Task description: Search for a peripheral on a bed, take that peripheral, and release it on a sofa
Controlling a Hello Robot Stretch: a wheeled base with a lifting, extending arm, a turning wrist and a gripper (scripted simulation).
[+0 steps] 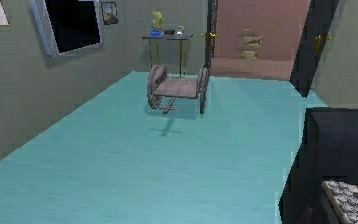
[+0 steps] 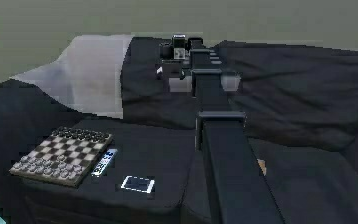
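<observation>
Where the teal floor (image 1: 87, 150) lies open from the left wall to the near right sofa (image 1: 332, 140) edge, we count one television (image 1: 72, 25), one wheeled cart, one far desk (image 1: 167, 38) and one doorway (image 1: 252, 40). On the sofa we count one chessboard (image 2: 65, 155), one slim dark device (image 2: 104, 165) and one white-edged flat device (image 2: 137, 184); whether either is the peripheral we cannot tell. Whether the gripper (image 2: 173, 58), far over the sofa back, grasps anything, we cannot tell either.

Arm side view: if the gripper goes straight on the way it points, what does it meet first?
Probably the dark sofa back cushion just beyond the gripper; the pale blanket lies left of that line. Depth is unclear, so treat this as likely.
</observation>
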